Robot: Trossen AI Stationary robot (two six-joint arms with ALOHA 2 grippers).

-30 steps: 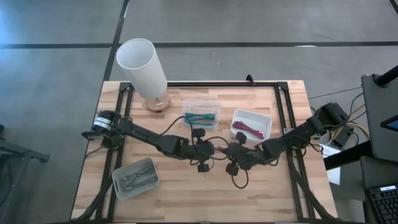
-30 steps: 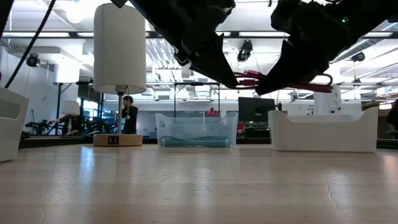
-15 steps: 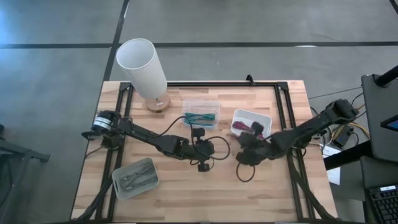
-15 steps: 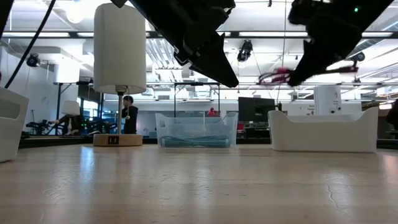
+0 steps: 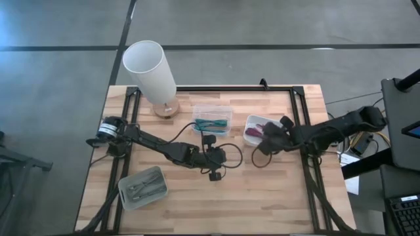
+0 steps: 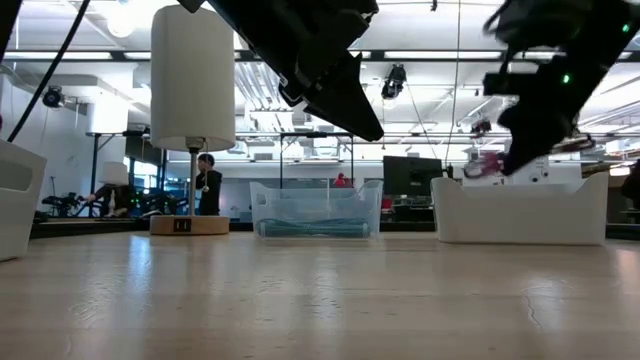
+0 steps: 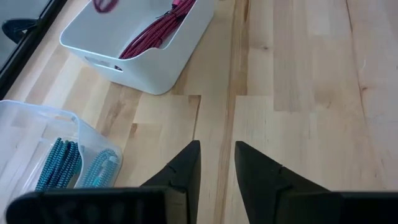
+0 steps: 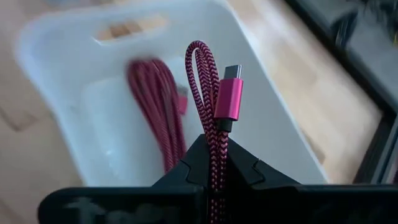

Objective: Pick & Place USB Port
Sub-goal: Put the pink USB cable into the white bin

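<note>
My right gripper (image 8: pixel 214 155) is shut on a magenta braided USB cable (image 8: pixel 205 81) folded into a loop, its metal-tipped plug (image 8: pixel 229 93) beside the loop. It hangs just above the white bin (image 5: pixel 278 124), on the table's right half, and the cable (image 6: pixel 480 165) shows over the bin's rim. Another coiled magenta cable (image 8: pixel 155 106) lies on the bin floor. My left gripper (image 7: pixel 214 168) is open and hovers over bare wood at the table's middle (image 5: pixel 218 161), touching nothing. My right gripper pinches the folded cable between its two fingers, just below the plug's magenta sleeve (image 8: pixel 217 134). Two strands of the fold run together into the fingers. The loop and plug stick out past the fingertips, lifted clear above the bin floor.
A clear bin (image 5: pixel 212 119) with teal cables (image 7: pixel 62 168) stands left of the white bin (image 7: pixel 155 62). A white lamp (image 5: pixel 152 72) rises at the far left corner. A grey tray (image 5: pixel 141 187) with metal parts sits near left. Bare wood lies near the front edge.
My right gripper has carried the magenta cable from the table's middle, beside the left gripper, toward the right and far side, and now hangs over the white bin, about as high as before. It has stayed shut on the cable. The left arm has kept still.
</note>
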